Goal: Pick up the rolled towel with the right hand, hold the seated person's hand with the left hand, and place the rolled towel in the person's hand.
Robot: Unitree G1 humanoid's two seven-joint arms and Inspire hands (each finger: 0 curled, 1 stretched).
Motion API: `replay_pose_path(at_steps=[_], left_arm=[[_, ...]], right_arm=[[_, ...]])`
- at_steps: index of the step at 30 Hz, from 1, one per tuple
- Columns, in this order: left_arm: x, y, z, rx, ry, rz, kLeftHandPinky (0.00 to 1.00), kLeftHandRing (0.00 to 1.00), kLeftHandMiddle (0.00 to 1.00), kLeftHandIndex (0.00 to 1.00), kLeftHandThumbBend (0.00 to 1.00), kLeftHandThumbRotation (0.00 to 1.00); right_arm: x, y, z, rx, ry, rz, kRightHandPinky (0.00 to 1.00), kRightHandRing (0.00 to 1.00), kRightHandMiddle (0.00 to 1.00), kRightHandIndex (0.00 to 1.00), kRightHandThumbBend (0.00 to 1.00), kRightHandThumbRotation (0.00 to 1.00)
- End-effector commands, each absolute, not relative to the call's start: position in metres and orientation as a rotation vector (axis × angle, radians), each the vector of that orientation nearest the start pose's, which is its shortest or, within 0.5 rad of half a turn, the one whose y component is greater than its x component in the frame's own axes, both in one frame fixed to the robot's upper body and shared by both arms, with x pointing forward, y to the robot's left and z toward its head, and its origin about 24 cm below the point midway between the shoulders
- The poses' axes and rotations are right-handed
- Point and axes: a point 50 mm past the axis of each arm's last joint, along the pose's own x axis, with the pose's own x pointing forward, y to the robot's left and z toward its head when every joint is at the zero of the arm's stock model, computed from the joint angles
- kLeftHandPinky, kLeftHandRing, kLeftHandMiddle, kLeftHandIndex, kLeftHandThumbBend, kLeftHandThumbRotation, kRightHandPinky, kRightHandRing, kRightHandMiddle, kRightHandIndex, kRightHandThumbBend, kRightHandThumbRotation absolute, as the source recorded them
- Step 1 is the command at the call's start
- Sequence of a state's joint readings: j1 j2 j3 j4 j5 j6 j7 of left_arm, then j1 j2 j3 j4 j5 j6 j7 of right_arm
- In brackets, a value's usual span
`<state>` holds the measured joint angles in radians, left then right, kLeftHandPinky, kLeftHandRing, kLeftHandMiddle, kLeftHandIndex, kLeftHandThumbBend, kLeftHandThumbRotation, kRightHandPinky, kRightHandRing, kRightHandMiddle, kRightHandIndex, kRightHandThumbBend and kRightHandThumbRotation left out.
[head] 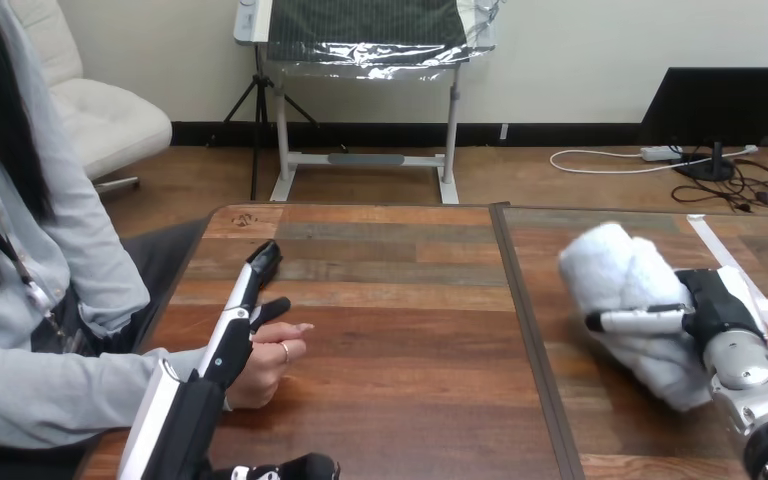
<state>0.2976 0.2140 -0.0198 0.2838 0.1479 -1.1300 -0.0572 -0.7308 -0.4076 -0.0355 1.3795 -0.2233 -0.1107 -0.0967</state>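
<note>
The white rolled towel (620, 275) is at the right of the table, and my right hand (712, 305) is closing on its middle, with one finger lying across its front. I cannot tell whether the towel rests on the wood or hangs just above it. At the left, the person's hand (278, 362) lies on the table with its fingers loosely curled. My left hand (228, 345) hovers above the person's hand and wrist. It is open, its fingers pointing straight away from me and its thumb sticking out over the person's knuckles.
The wooden table (390, 300) has a dark seam (525, 330) running front to back between the two hands. A strip of white tape (725, 250) lies on the wood behind my right hand. The person sits at the left edge.
</note>
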Motion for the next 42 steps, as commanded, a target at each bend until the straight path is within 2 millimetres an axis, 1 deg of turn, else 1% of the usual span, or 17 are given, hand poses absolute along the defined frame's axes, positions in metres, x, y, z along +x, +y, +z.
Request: replay_pose_path(at_steps=[1, 6, 13, 19, 25, 31, 32, 42], left_arm=[[0.161, 0.18, 0.039, 0.343, -0.596, -0.229, 0.88, 0.91, 0.94, 0.97, 1.0, 0.78], [0.161, 0.181, 0.037, 0.375, -0.571, -0.25, 0.91, 0.87, 0.9, 0.93, 1.0, 0.78], [0.161, 0.18, 0.035, 0.409, -0.544, -0.265, 0.93, 0.86, 0.9, 0.92, 1.0, 0.77], [0.163, 0.179, 0.035, 0.426, -0.536, -0.271, 0.95, 0.88, 0.92, 0.94, 1.0, 0.71], [0.164, 0.18, 0.036, 0.464, -0.521, -0.263, 0.94, 0.89, 0.94, 0.95, 1.0, 0.63], [0.165, 0.182, 0.038, 0.538, -0.496, -0.253, 0.88, 0.84, 0.92, 0.94, 1.0, 0.57], [0.166, 0.182, 0.039, 0.552, -0.494, -0.251, 0.86, 0.83, 0.91, 0.93, 1.0, 0.54], [0.17, 0.184, 0.044, 0.696, -0.484, -0.228, 0.78, 0.81, 0.86, 0.87, 1.0, 0.4]], right_arm=[[0.344, -0.251, 0.013, -0.422, 0.41, -0.179, 0.38, 0.44, 0.52, 0.52, 0.81, 0.0], [0.347, -0.246, 0.016, -0.32, 0.355, -0.172, 0.36, 0.43, 0.51, 0.51, 0.8, 0.0], [0.351, -0.239, 0.021, -0.227, 0.296, -0.148, 0.37, 0.42, 0.51, 0.5, 0.78, 0.0], [0.354, -0.232, 0.025, -0.161, 0.252, -0.129, 0.39, 0.45, 0.52, 0.5, 0.77, 0.0], [0.357, -0.226, 0.03, -0.127, 0.207, -0.099, 0.4, 0.46, 0.53, 0.49, 0.76, 0.0], [0.361, -0.219, 0.035, -0.064, 0.176, -0.087, 0.38, 0.46, 0.53, 0.49, 0.75, 0.0], [0.362, -0.218, 0.036, -0.059, 0.172, -0.085, 0.38, 0.45, 0.53, 0.48, 0.75, 0.0], [0.368, -0.209, 0.045, -0.018, 0.128, -0.042, 0.35, 0.44, 0.53, 0.48, 0.74, 0.0]])
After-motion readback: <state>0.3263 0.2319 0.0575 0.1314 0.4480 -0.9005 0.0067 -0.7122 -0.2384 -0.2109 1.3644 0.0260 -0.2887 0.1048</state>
